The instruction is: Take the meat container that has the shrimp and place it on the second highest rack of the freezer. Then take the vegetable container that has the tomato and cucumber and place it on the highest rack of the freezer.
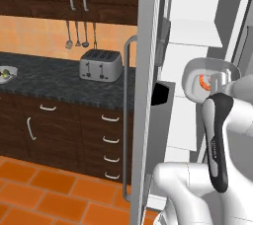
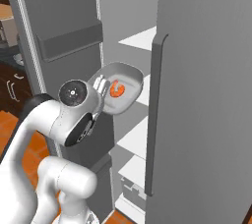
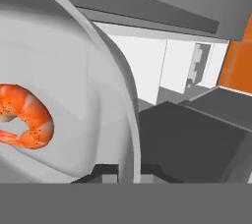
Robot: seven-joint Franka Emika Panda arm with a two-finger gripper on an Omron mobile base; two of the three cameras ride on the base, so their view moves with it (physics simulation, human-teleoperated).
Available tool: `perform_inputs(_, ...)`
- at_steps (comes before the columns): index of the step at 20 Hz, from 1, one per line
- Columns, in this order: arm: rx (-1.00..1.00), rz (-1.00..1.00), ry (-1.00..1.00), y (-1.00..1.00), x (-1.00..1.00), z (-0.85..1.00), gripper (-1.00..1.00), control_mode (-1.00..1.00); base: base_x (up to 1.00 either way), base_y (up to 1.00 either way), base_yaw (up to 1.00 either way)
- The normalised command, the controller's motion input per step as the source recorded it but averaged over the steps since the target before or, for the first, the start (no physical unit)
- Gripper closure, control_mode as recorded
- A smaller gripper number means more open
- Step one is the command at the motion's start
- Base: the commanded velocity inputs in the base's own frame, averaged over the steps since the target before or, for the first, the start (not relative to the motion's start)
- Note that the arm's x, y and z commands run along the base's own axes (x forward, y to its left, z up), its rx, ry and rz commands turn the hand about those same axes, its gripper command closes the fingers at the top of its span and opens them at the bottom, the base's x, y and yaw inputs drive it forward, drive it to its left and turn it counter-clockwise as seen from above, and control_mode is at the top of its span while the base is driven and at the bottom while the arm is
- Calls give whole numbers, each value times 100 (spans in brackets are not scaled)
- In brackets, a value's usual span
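In the left base view the gripper (image 1: 213,84) pinches the rim of the meat container (image 1: 197,73), tipped on edge with the shrimp (image 1: 202,82) inside, in front of the open freezer (image 1: 197,31) shelves.

In the right base view the container hangs beside a white shelf's front edge, apparently not resting on it.

In the hand view the fingertips (image 3: 106,171) clamp the rim.

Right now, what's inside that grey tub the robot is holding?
One curled orange shrimp lies inside the tub. The robot's hand covers the tub's near edge, so that corner cannot be seen.
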Motion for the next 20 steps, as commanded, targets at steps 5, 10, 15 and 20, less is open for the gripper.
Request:
perform_inputs(5, -1, 8, 1, -1, 50, -13, 100, -100, 0, 0, 0)
perform_inputs(10, 3, 16, 0, -31, 33, -10, 100, -100, 0, 0, 0)
perform_inputs(15, 0, 7, 0, -22, 23, -25, 100, -100, 0, 0, 0)
perform_inputs(20, 0, 0, -1, -21, 12, -1, 100, -100, 0, 0, 0)
